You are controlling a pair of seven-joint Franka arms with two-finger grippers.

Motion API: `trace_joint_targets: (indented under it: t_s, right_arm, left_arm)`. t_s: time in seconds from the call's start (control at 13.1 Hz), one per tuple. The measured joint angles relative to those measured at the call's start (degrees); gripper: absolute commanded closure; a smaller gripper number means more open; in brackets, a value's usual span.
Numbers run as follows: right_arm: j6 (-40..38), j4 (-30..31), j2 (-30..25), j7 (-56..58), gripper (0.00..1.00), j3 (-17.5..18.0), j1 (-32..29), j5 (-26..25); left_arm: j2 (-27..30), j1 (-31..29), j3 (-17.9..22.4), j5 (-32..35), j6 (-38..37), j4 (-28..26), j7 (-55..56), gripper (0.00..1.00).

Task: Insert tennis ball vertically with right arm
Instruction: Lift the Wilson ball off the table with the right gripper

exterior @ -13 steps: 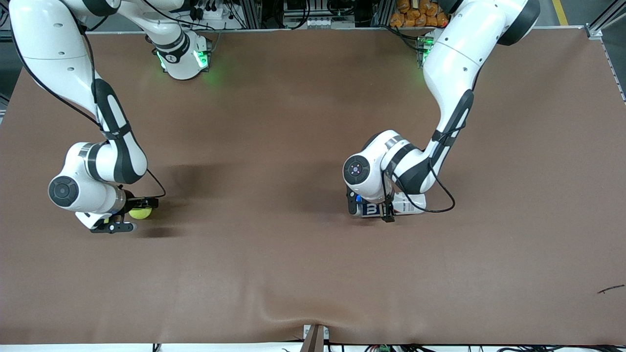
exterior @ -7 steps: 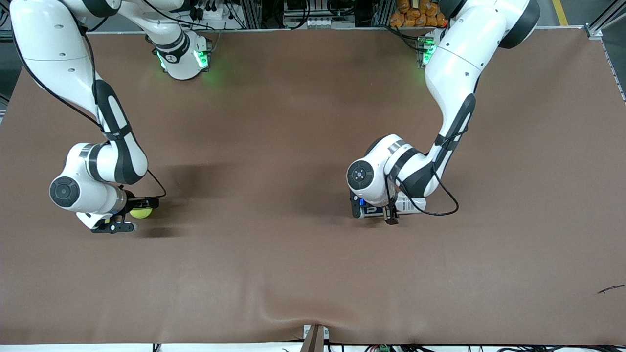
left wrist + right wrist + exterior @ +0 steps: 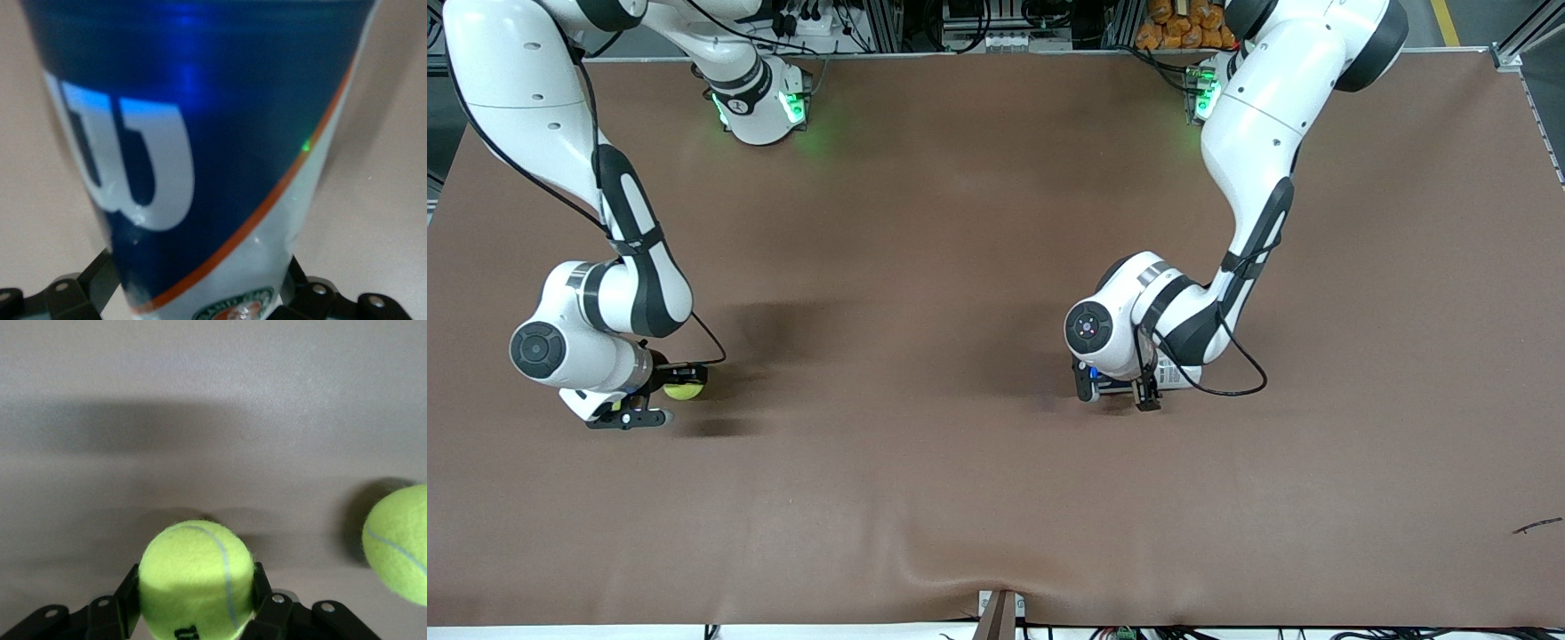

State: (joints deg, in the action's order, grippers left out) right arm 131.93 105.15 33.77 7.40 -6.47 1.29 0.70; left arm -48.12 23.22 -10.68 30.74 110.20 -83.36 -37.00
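My right gripper (image 3: 660,393) is shut on a yellow-green tennis ball (image 3: 197,577), low over the table near the right arm's end; the ball shows beside the wrist in the front view (image 3: 683,388). A second tennis ball (image 3: 400,543) lies on the table close by, cut off by the edge of the right wrist view; I cannot pick it out in the front view. My left gripper (image 3: 1113,391) is open around a blue and white ball can (image 3: 200,167) with a white W and an orange stripe. In the front view the can (image 3: 1172,378) is mostly hidden under the left wrist.
The brown table cover (image 3: 925,462) has a raised wrinkle at its near edge (image 3: 960,578). A small dark scrap (image 3: 1536,526) lies near the left arm's end. Both arm bases stand along the table's edge farthest from the front camera.
The left wrist has shifted toward the left arm's end over the can, so less of the can shows. The right gripper has closed on its ball.
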Motion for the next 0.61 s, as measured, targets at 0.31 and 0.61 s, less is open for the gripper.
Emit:
trace_joint_targets:
  t_s: [0.31, 0.61]
  right_arm:
    - [0.0, -2.7, -0.3, 0.2, 0.78, 0.0, 0.0, 0.0]
    - [-0.8, -4.6, -2.8, 2.6, 0.78, -0.1, -0.3, 0.0]
  left_arm:
    - [0.0, 0.1, 0.0, 0.0, -0.2, 0.3, 0.0, 0.00]
    - [0.0, 0.3, 0.0, 0.1, -0.8, 0.3, 0.0, 0.15]
